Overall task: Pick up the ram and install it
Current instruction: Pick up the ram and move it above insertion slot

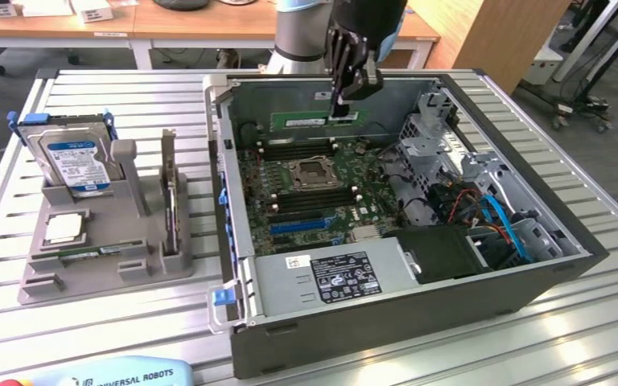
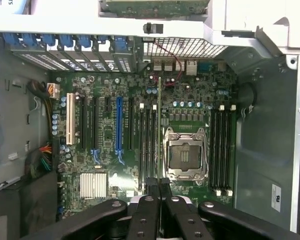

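You are holding the ram level and edge-down, with the gripper clamped together on its upper edge so the contacts are facing the motherboard. It is hanging at the far side of the open computer case, above the board and not yet seated. It is running parallel to the memory slots beside the CPU socket, so its edge is matching their direction.

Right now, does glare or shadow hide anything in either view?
Exterior view: even light, ram well lit, drive bay partly shadowed. Wrist view: case rim washed out white by glare, motherboard evenly lit.
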Available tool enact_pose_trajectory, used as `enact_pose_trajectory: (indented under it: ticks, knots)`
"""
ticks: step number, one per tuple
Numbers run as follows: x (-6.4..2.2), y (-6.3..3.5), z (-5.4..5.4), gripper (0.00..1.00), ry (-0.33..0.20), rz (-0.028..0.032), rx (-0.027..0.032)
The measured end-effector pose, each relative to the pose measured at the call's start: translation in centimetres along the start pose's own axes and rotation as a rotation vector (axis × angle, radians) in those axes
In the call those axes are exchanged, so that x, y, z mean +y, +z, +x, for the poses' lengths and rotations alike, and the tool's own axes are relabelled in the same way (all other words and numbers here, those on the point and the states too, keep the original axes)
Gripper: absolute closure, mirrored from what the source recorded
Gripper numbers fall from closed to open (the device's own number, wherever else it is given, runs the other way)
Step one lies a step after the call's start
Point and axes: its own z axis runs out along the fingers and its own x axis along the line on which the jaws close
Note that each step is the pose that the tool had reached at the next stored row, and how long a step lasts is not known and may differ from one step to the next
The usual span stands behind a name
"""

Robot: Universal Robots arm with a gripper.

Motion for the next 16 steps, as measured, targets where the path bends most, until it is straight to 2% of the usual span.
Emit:
enact_pose_trajectory:
  ticks: [9,16]
  knots:
    - [-0.05,1.39,0.0,0.89,0.0,0.0,0.0]
    - [-0.25,1.43,0.0,0.89,0.0,0.0,-0.0001]
